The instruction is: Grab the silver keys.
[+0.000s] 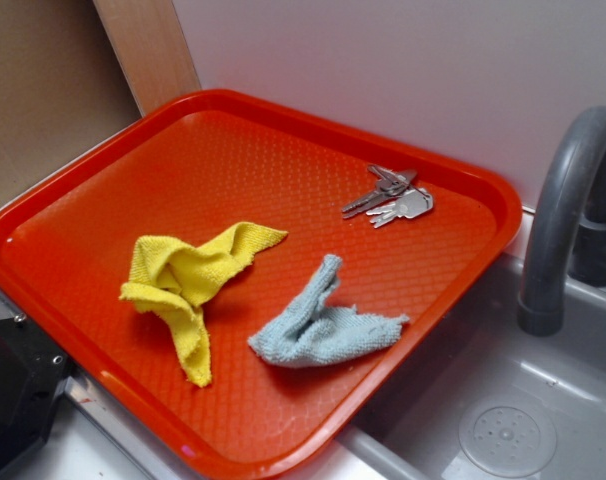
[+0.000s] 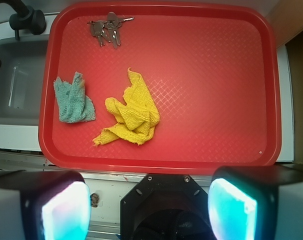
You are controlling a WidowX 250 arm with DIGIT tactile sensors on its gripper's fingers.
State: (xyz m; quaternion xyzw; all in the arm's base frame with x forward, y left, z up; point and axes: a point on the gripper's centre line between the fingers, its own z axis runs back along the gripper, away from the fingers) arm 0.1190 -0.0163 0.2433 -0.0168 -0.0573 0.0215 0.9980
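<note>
Two wide-set fingers (image 2: 61,212) fill the bottom of the wrist view: dark housings with glowing cyan, translucent pads, set far apart with nothing between them. Gripper (image 2: 150,210) open, over the pale counter edge just short of the tray, not over it. Black octagonal mount with small screws sits between the fingers.

Tray (image 2: 216,75): red-orange moulded plastic, rectangular, rounded corners, raised glossy rim, floor stamped with a fine diamond grid.

Nearest the gripper on the tray, yellow cloth (image 2: 134,112): terry or microfibre weave, crumpled into a peaked heap, one frayed corner trailing toward the near rim. Just beside it, apart and not touching, blue-grey cloth (image 2: 74,100): smaller, same nubby pile, bunched with one corner standing up.

Farthest, close to the far rim in the corner nearest the sink: silver keys (image 2: 106,30), also seen from the exterior camera (image 1: 391,195). Flat dull-grey metal blades fanned out from one joined end, lying flat on the tray floor, well apart from both cloths and from the gripper.

Beyond the tray on that side: grey sink basin (image 1: 543,400), smooth plastic, round perforated drain, curved matte grey faucet (image 1: 568,200). White wall behind
</note>
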